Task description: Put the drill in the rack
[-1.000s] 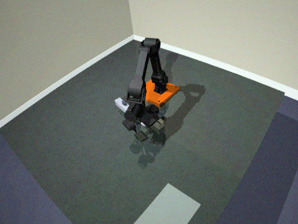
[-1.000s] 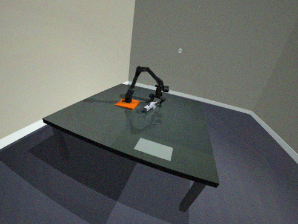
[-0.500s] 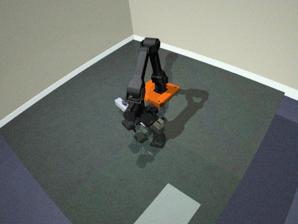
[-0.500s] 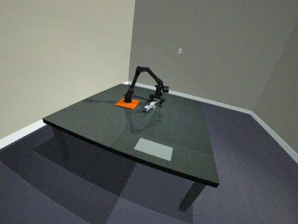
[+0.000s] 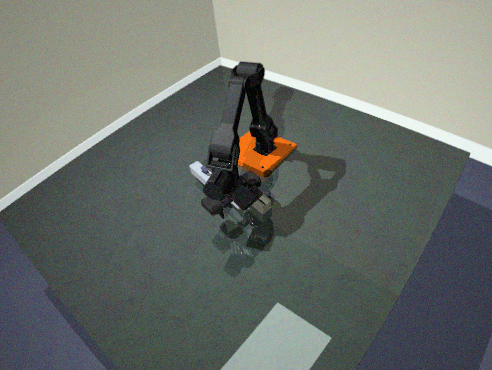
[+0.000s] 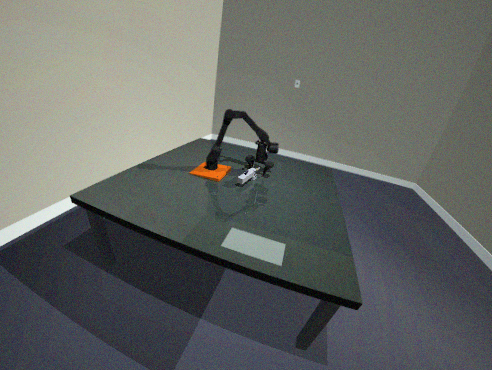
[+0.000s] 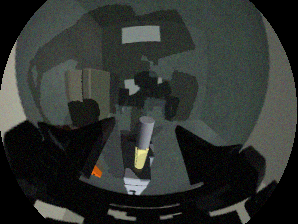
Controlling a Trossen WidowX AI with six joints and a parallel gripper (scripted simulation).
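claw [image 5: 231, 202] [image 6: 258, 167] [image 7: 147, 124]: wide open, holding nothing | grey-and-yellow cylinder [image 5: 235, 205] [image 6: 257, 169] [image 7: 146, 134], likely drill: between fingers, by white block [image 5: 198, 171] [image 6: 244, 178] [image 7: 134, 186] | advice: centre, confirm key pressed, grip squarely, pull straight

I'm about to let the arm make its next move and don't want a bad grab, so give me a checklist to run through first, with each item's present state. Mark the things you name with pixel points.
1. Black parallel-jaw gripper [image 7: 147, 124] open: ok, its fingers stand wide apart.
2. Nothing held between the fingers: ok.
3. Grey cylinder with a yellow band [image 7: 145, 131] lined up with the finger gap: ok, in the wrist view it lies between the two fingers.
4. Fingertips at the right height for a grip: cannot tell.
5. Key pressed down and drill freed: cannot tell, the parts are too small and dark.
6. Orange base plate [image 5: 286, 146] [image 6: 223, 170] away from the fingers: ok, it lies off to one side.
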